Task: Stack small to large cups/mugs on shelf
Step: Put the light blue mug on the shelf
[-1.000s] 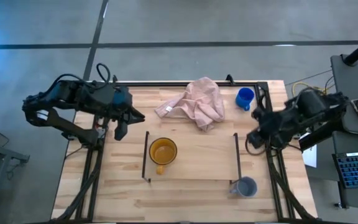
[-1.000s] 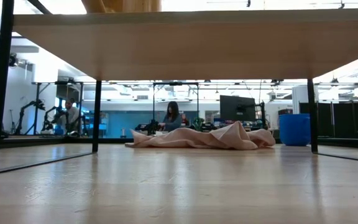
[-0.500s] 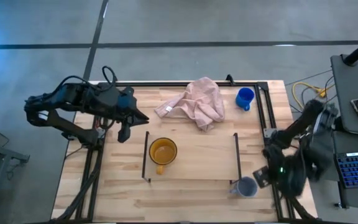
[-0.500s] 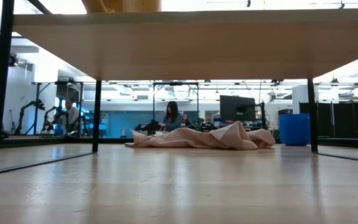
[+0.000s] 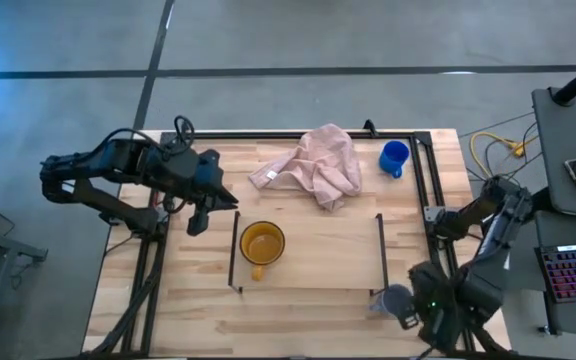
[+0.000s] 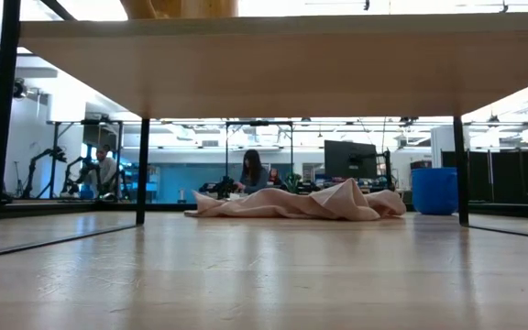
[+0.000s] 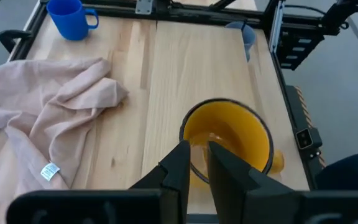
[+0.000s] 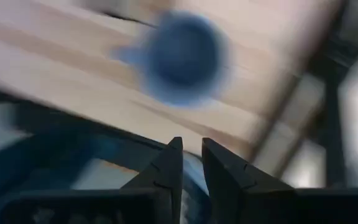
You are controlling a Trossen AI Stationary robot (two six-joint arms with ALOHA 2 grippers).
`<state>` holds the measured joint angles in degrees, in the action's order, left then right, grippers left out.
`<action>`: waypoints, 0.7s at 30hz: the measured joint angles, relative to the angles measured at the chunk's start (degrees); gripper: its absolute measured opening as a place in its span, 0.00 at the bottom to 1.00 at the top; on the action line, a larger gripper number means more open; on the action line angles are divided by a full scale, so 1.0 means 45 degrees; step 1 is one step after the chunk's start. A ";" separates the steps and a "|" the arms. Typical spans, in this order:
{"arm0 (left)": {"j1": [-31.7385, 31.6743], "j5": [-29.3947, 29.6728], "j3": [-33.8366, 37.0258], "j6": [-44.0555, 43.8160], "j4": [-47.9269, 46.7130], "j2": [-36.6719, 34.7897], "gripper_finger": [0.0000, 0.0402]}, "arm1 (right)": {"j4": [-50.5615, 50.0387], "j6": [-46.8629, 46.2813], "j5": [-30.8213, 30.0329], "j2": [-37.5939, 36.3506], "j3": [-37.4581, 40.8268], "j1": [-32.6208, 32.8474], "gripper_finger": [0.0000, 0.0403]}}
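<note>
One mug, the yellow mug (image 5: 262,243), sits on the shelf (image 5: 318,270); the right claw (image 5: 409,316), fingers nearly closed and empty, hovers beside the grey mug (image 5: 395,299), and must open to grasp it.

crumpled pink cloth (image 5: 314,167) on wooden tabletop (image 5: 198,300), seated person (image 6: 251,172) beyond

Pale planked wooden tabletop (image 5: 308,290) showing matt grain; thin black metal shelf rails (image 5: 235,250) looking smooth; crumpled pink cloth (image 5: 313,168) lying soft, matt; wide yellow-orange mug (image 5: 262,243) gleaming glossy; bright blue mug (image 5: 394,156) looking smooth.
</note>
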<state>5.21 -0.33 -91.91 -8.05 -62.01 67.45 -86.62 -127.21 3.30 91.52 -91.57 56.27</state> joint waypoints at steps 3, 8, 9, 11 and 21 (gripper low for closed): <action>0.0000 0.0003 0.0080 0.0064 0.0015 -0.0032 0.10 | -0.0809 -0.0952 0.2183 0.0031 0.0023 0.0244 0.13; 0.0000 0.0003 0.0093 0.0217 0.0015 -0.0045 0.10 | 0.0088 -0.0833 0.0368 -0.0026 0.0053 0.0408 0.13; 0.0000 0.0003 0.0102 0.0217 0.0008 -0.0045 0.10 | 0.0223 -0.0731 -0.0070 -0.0029 0.0053 0.0306 0.13; 0.0000 0.0003 0.0155 0.0222 0.0018 -0.0041 0.10 | -0.0209 -0.0768 0.0226 0.0113 0.0056 0.0057 0.13; 0.0000 -0.0006 0.1517 0.0212 0.0135 -0.0451 0.10 | -0.0248 -0.1755 0.5080 0.1783 -0.0852 0.1267 0.13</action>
<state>5.21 -0.36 -85.08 -7.09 -61.41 65.42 -87.73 -135.10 26.16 99.55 -95.40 61.97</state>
